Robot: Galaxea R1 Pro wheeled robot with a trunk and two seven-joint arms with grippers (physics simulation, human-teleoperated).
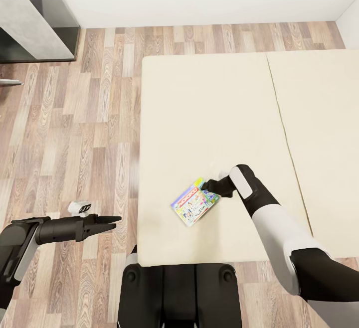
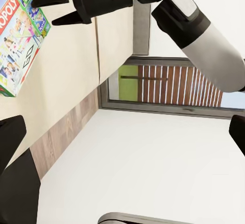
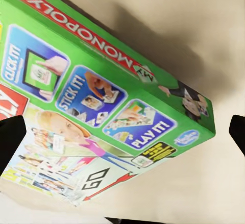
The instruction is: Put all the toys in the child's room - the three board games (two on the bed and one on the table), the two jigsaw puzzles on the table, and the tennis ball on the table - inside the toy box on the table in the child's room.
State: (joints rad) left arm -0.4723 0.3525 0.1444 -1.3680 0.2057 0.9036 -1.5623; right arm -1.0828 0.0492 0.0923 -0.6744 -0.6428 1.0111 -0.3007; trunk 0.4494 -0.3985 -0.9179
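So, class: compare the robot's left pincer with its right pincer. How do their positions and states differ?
The left pincer hangs over the wood floor; the right pincer sits over the bed, at the green-edged board game. The right's fingers are open; the left's are too. Both are dark and hold nothing.

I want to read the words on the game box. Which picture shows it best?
The right wrist view: the board game is close up, with MONOPOLY readable. The head view shows it small on the bed, by the right gripper. The left wrist view catches part.
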